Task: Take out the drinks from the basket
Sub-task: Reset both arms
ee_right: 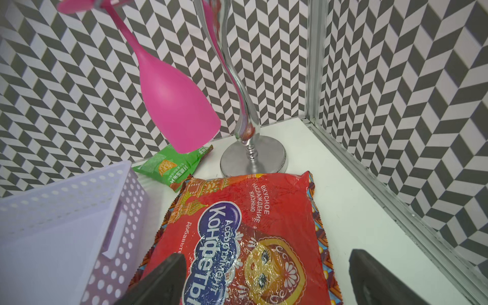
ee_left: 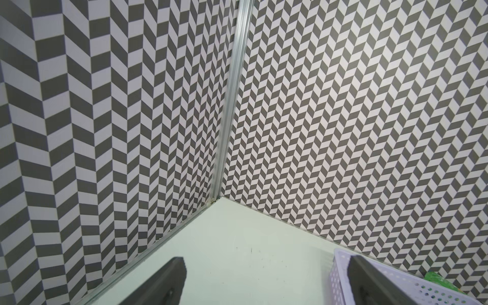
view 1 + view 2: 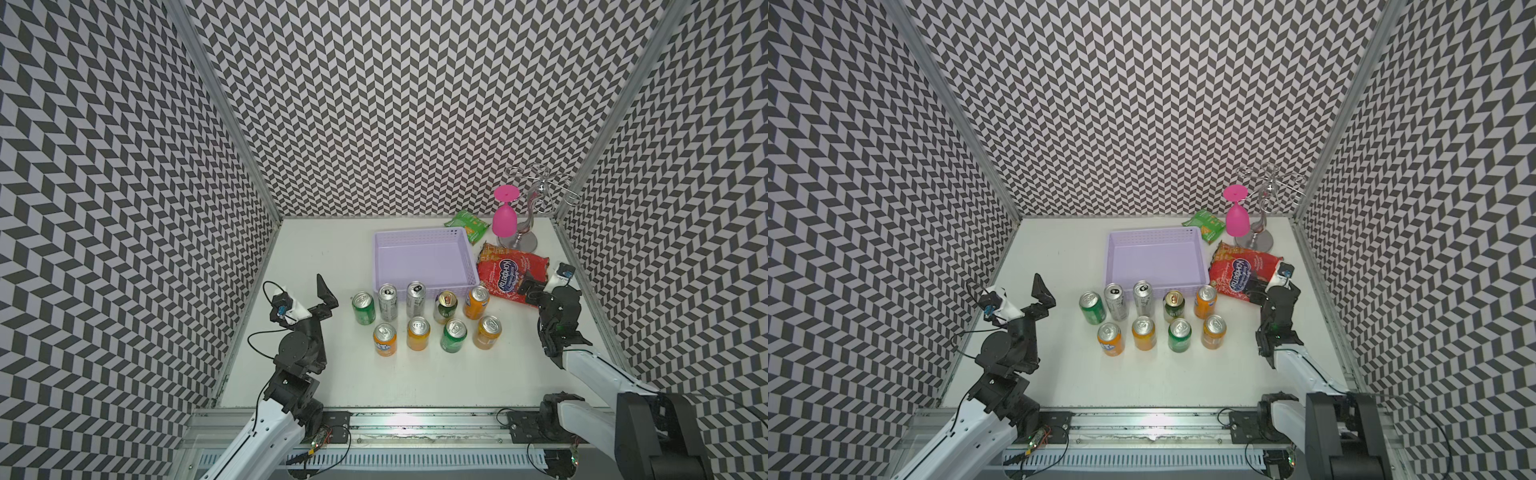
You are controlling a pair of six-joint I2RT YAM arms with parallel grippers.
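Note:
The lavender basket (image 3: 426, 259) (image 3: 1156, 259) sits mid-table with nothing inside it. Several drinks stand upright in two rows on the table just in front of it: orange cans (image 3: 385, 338), green cans (image 3: 363, 308) and two slim silver ones (image 3: 387, 302). My left gripper (image 3: 326, 293) (image 2: 265, 264) is open and empty at the left of the cans, raised and pointing toward the back left corner; the basket's corner (image 2: 340, 274) shows beside one finger. My right gripper (image 3: 530, 286) (image 1: 265, 257) is open over the red snack bag, to the right of the basket wall (image 1: 79, 190), touching nothing.
A red snack bag (image 3: 509, 276) (image 1: 250, 232) lies right of the basket, a green snack bag (image 3: 467, 224) behind it. A pink glass (image 3: 504, 216) hangs upside down from a chrome rack (image 3: 536, 199) in the back right corner. Patterned walls close three sides.

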